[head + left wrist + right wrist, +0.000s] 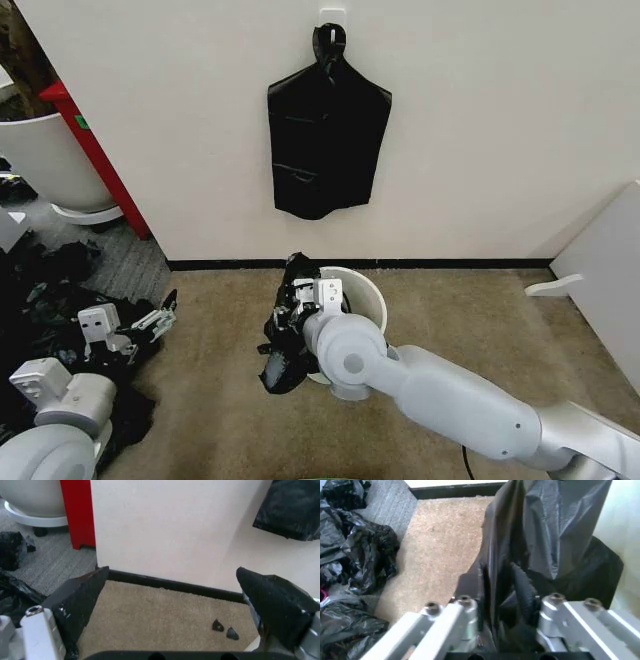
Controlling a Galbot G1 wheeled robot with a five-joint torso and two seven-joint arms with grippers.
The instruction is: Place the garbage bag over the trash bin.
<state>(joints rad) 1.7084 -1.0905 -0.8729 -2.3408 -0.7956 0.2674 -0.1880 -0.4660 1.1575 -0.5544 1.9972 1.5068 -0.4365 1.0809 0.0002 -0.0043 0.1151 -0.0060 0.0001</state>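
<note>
The garbage bag [287,335] is glossy black, the trash bin [363,290] off-white, the carpet floor [470,320] speckled tan, the wall [480,120] cream.

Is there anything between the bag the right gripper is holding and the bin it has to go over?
Nothing visible. The right gripper is shut on the garbage bag, which hangs at the near left rim of the trash bin. The bin's opening looks clear. The left gripper sits open, off to the left.

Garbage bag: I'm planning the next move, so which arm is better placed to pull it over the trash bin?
Right. The right gripper is shut on the garbage bag at the trash bin rim; the left gripper hangs open over the bag heap.
</note>
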